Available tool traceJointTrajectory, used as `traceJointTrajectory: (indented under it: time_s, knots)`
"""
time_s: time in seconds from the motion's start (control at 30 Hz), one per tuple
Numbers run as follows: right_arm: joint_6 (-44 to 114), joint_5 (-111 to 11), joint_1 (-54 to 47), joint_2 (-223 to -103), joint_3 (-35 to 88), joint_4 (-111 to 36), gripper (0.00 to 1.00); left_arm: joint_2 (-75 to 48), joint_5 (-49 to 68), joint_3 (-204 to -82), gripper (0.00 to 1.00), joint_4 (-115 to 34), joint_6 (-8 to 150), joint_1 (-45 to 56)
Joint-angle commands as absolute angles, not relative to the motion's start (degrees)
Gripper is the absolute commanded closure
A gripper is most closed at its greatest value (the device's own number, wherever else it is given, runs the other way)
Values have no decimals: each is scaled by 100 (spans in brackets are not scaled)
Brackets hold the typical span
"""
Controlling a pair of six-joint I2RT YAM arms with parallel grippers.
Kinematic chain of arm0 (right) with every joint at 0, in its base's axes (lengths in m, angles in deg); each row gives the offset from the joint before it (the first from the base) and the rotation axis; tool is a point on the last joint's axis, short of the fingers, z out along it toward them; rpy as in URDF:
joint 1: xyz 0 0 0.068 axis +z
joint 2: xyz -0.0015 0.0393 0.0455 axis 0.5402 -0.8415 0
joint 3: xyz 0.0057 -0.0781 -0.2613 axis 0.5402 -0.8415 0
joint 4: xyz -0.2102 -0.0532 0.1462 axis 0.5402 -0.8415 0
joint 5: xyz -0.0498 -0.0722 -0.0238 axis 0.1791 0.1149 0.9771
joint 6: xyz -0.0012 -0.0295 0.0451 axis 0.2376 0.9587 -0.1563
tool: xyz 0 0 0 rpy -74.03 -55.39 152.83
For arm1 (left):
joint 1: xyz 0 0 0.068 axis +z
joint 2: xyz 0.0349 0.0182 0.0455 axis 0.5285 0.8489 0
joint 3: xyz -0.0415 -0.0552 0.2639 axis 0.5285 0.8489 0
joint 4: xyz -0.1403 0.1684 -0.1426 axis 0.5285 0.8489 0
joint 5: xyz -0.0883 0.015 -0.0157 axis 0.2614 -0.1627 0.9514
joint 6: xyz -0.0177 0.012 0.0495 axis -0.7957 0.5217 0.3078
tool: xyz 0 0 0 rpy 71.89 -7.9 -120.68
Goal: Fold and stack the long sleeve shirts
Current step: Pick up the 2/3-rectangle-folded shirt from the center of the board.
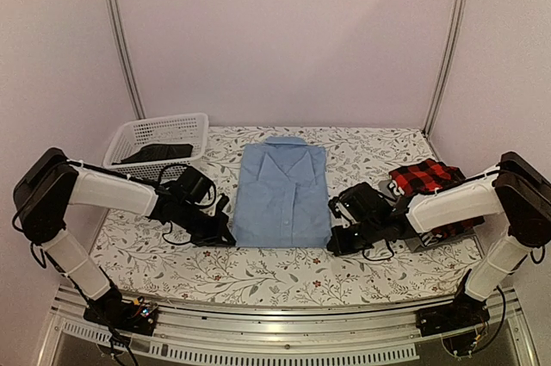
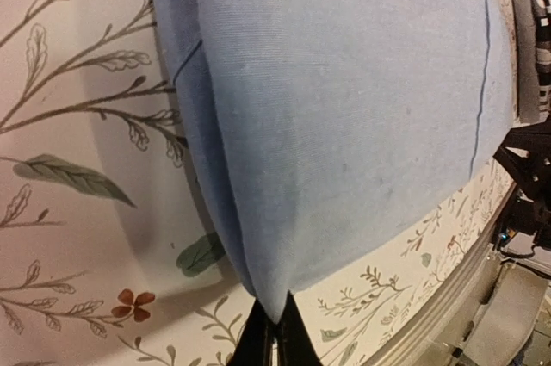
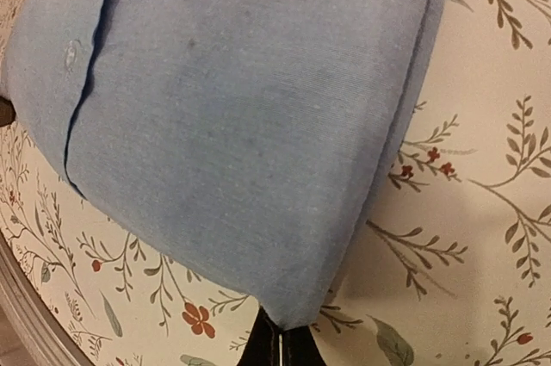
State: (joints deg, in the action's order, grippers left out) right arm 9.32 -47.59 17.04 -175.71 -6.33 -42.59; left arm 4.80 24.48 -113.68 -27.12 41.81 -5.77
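Centrally on the flower-print tablecloth [image 1: 258,276] lies the light blue shirt [image 1: 282,194], folded into a neat upright rectangle, collar at its far end, button placket running down the middle. It lies flat, sleeves tucked out of sight. Left gripper [image 1: 225,232] sits at the shirt's near-left corner; the left wrist view shows its dark fingers [image 2: 274,336] pressed together on the very tip of that corner, cloth layers bunched into the pinch. Right gripper [image 1: 337,241] sits at the shirt's near-right corner; the right wrist view shows the same thing mirrored, fingers [image 3: 281,340] closed tight on the corner point, folded edge rising from them. Both arms reach inward low over the table, one on each side of the shirt. The shirt's near hem between the two pinched corners looks flat from above; in the wrist views the corners seem slightly raised, casting a soft shadow on the print, though how far off the surface I cannot tell. To the right of the blue shirt, beyond the right arm's wrist, is the red-and-black plaid shirt [image 1: 426,176], folded, partly hidden by that arm. It seems to rest on a grey cloth [image 2: 541,56] with white marks, glimpsed at the edge of the left wrist view. To the far left of the blue shirt stands a white lattice basket [image 1: 138,135] holding a dark garment [image 1: 159,152], well apart from the shirt.
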Motion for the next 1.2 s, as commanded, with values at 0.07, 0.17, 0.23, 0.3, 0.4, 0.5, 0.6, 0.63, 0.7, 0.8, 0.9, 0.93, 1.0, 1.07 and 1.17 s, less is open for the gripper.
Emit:
traceJointTrajectory:
  time_s: [0.07, 0.17, 0.23, 0.3, 0.4, 0.5, 0.6, 0.63, 0.7, 0.8, 0.9, 0.93, 1.0, 1.07, 1.17]
  knots:
    - [450, -4852, 2049, -17306, -781, -4411, 94, 50, 2448, -10927, 100, -2441, 4359, -635]
    - [305, -4809, 2056, -17251, -863, -4364, 82, -7, 2462, -10856, 94, -2460, 4351, -643]
    - [250, -4757, 2059, -17158, -892, -4365, 74, -69, 2456, -10817, 84, -2455, 4352, -638]
    - [200, -4695, 2056, -17090, -913, -4368, 68, -133, 2434, -10792, 81, -2433, 4357, -635]
    - [205, -4706, 2056, -17106, -866, -4349, 66, -186, 2407, -10751, 80, -2430, 4369, -634]
    - [257, -4736, 2057, -17277, -815, -4268, 66, -174, 2418, -10714, 80, -2477, 4401, -640]
    - [300, -4808, 2056, -17468, -730, -4235, 68, -144, 2441, -10690, 80, -2574, 4397, -639]
    - [310, -4823, 2070, -17507, -710, -4234, 69, -130, 2452, -10686, 80, -2603, 4382, -646]
    - [305, -4802, 2089, -17565, -708, -4226, 70, -115, 2479, -10674, 80, -2635, 4374, -650]
    - [321, -4767, 2102, -17620, -700, -4176, 71, -77, 2496, -10629, 80, -2707, 4361, -651]
    - [338, -4731, 2101, -17714, -635, -4155, 73, -16, 2528, -10623, 81, -2780, 4342, -660]
    - [345, -4730, 2110, -17731, -614, -4155, 74, 7, 2512, -10630, 81, -2806, 4342, -662]
    - [348, -4717, 2127, -17786, -570, -4159, 76, 67, 2492, -10649, 83, -2857, 4328, -660]
    - [349, -4699, 2145, -17793, -534, -4191, 79, 130, 2508, -10678, 86, -2952, 4305, -660]
    - [338, -4656, 2170, -17770, -519, -4238, 85, 161, 2530, -10732, 96, -2987, 4295, -668]
